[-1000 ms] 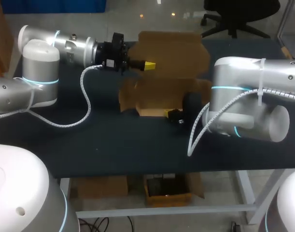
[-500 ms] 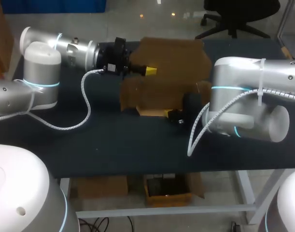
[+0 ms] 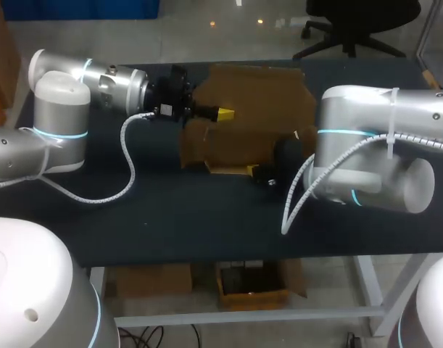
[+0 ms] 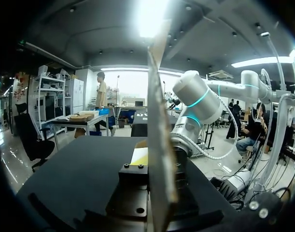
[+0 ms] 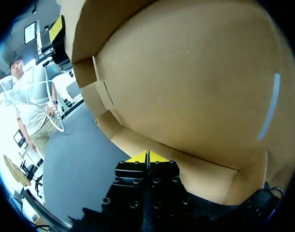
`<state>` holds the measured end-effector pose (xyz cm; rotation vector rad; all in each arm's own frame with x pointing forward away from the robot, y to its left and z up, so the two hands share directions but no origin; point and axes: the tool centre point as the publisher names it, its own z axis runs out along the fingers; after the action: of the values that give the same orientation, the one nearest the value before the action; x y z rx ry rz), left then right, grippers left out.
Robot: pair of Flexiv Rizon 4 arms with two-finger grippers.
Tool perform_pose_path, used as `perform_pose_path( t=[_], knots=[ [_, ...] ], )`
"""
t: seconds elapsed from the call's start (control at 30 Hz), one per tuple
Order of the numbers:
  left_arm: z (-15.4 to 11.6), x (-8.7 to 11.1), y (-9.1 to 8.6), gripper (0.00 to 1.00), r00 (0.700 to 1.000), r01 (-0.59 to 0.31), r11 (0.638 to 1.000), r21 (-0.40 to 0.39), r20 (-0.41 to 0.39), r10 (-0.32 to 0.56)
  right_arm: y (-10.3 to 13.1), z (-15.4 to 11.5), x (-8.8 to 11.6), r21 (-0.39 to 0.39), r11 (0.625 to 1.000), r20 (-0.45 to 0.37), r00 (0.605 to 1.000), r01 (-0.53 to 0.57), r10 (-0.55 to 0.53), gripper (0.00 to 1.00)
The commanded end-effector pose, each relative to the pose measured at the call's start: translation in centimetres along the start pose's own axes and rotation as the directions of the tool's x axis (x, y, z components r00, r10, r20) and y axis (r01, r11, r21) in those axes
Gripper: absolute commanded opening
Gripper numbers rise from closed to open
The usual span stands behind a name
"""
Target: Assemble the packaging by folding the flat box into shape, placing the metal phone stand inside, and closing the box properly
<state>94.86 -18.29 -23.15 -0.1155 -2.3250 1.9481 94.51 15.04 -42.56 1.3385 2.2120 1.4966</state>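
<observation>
Toward twelve o'clock on the table (image 3: 170, 217), the box (image 3: 196, 141) stands folded up, with its lid (image 3: 261, 94) still raised and the inside open. Over the last second the lid has shifted only a little toward six. The left tool (image 3: 222, 114), reaching in from nine o'clock, carried it there. It looks clamped on the lid's edge: the wrist view shows the card edge-on through the tool, with one yellow tip (image 4: 140, 157) flat against it (the other tip is behind the card). The right tool (image 3: 259, 172) has not moved. It sits at the box's six o'clock wall with its tips pressed together, and I cannot tell whether card is pinched between them.

This reads as the folding of the box into shape, with the box still open. The phone stand is out of sight, so I cannot confirm it is inside.

The table's far edge lies just behind the box at twelve. The right arm's elbow crowds the three o'clock corner, and the left arm's cable (image 3: 127, 174) loops at eight. Toward six there is broad open table.
</observation>
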Motion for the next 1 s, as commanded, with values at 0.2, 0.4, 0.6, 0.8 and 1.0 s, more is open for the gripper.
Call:
perform_pose_path(
  t=[0.2,0.4,0.6,0.8,1.0],
  knots=[
    [0.38,0.26,0.7,0.0,1.0,0.005,1.0,-0.008,0.002,-0.005,-0.21,0.28,0.01,-0.002,1.0,0.002,1.0,0.0,0.0,0.0],
    [0.41,0.2,0.85,0.0,1.0,0.007,1.0,-0.01,0.007,-0.007,-0.21,0.28,0.01,-0.002,1.0,0.002,1.0,0.0,0.0,0.0],
    [0.46,0.12,1.01,0.0,1.0,0.009,1.0,-0.011,0.015,-0.009,-0.21,0.28,0.01,-0.002,1.0,0.002,1.0,0.0,0.0,0.0],
    [0.43,0.11,0.99,0.0,1.0,0.006,1.0,-0.009,0.019,-0.005,-0.21,0.28,0.01,-0.002,1.0,0.002,1.0,0.0,0.0,0.0],
    [0.38,0.09,1.02,0.0,1.0,0.006,1.0,0.002,0.023,-0.006,-0.21,0.28,0.01,-0.002,1.0,0.002,1.0,0.0,0.0,0.0]
  ],
)
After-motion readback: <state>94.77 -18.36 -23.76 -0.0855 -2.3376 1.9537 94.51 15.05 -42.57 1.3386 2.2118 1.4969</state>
